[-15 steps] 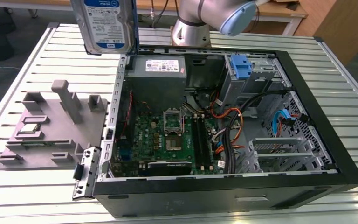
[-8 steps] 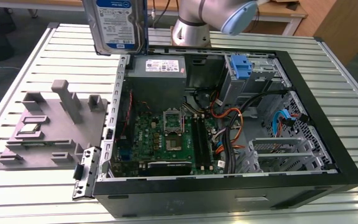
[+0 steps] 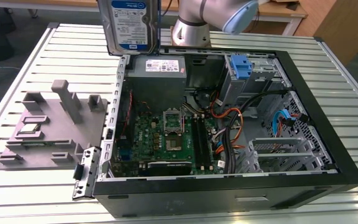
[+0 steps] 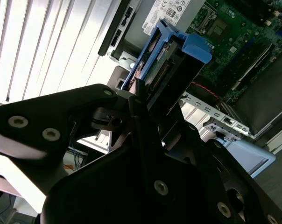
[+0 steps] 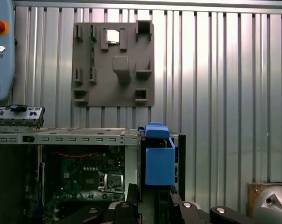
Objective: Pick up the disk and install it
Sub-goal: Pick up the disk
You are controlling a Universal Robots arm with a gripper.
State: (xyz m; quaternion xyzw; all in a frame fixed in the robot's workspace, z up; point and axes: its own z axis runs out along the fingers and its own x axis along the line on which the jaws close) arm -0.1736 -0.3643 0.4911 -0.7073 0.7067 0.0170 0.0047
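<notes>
Disk [image 3: 131, 23] upright in tool [image 5: 152, 193], over open case [image 3: 328, 154] on slatted metal table [image 3: 61, 51].

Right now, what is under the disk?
In the first wrist view the disk hangs over the computer case's corner, slatted table beyond. Directly beneath, the disk itself covers part of the view.

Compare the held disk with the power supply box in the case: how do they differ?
The disk hangs upright in the air, held by the gripper; the power supply sits inside the case. The disk has blue rails; the power supply has none. Both are grey metal with labels.
</notes>
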